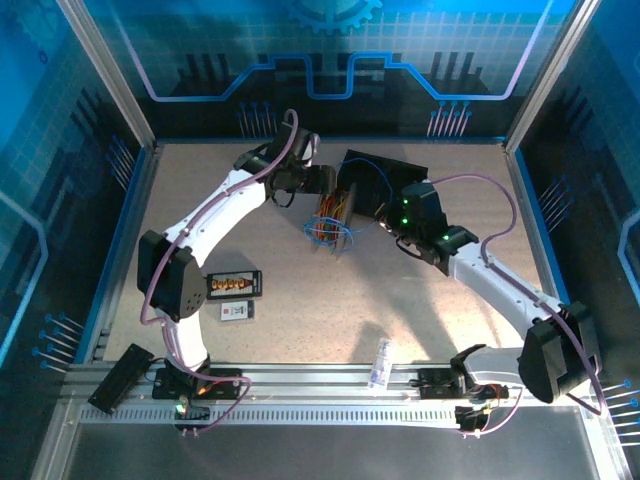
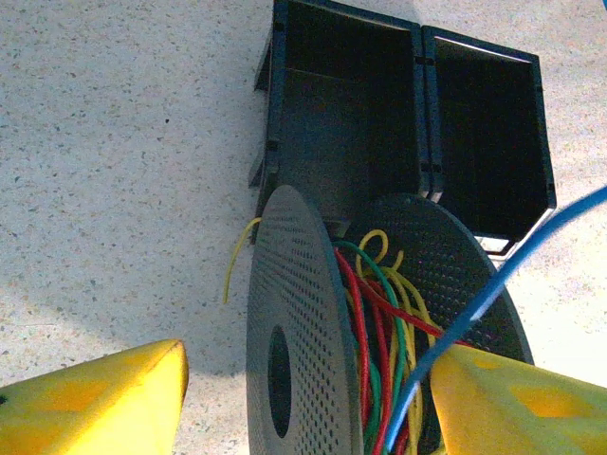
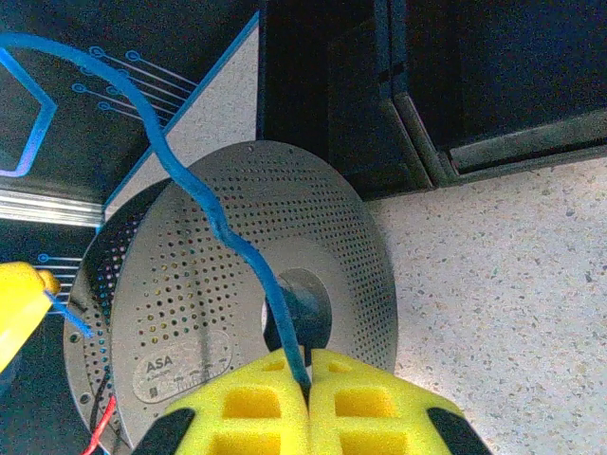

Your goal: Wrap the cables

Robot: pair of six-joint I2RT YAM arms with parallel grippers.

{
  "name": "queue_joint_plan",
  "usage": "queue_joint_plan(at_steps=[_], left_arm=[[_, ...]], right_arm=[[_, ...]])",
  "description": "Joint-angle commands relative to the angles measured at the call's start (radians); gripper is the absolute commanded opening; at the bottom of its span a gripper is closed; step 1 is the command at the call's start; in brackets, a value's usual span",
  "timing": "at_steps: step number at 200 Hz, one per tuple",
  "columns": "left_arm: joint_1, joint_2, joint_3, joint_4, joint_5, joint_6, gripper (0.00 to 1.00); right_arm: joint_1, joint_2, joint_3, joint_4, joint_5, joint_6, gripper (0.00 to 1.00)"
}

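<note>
Sitting beside black box (image 2: 379,123), perforated spool (image 2: 294,313) carrying coloured cables (image 2: 363,341).

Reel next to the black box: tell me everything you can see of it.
The reel is two round, dark grey, metal-looking flanges, perforated all over, with a central hub hole; one face carries an oval ASA plate. It stands on edge on the speckled table, right next to the open black box. Red, green and yellow cables are wound between the flanges. A blue cable crosses the outer face into the shut right end effector.
</note>
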State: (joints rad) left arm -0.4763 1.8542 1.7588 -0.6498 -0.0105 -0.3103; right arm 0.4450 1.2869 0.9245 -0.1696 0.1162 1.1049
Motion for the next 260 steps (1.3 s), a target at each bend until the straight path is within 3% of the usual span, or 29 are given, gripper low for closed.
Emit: queue_joint_plan(at_steps=[1, 75, 114, 188, 225, 260], left_arm=[[-0.013, 0.013, 0.028, -0.006, -0.014, 0.026, 0.72], [-0.043, 0.007, -0.001, -0.002, -0.081, 0.068, 0.99], [-0.043, 0.018, 0.005, -0.002, -0.09, 0.071, 0.99], [-0.044, 0.053, 0.029, -0.022, -0.075, 0.077, 0.66], [-0.044, 0.059, 0.03, -0.026, -0.076, 0.078, 0.57], [-0.044, 0.06, 0.03, -0.027, -0.078, 0.078, 0.57]], right_arm=[[0.007, 0.014, 0.008, 0.027, 0.021, 0.029, 0.0], [0.01, 0.029, 0.033, -0.051, 0.046, 0.041, 0.0], [0.01, 0.04, 0.038, -0.069, 0.06, 0.047, 0.0], [0.011, 0.061, 0.041, -0.05, 0.044, 0.058, 0.0], [0.01, 0.063, 0.041, -0.05, 0.044, 0.056, 0.0], [0.011, 0.065, 0.045, -0.053, 0.044, 0.051, 0.0]])
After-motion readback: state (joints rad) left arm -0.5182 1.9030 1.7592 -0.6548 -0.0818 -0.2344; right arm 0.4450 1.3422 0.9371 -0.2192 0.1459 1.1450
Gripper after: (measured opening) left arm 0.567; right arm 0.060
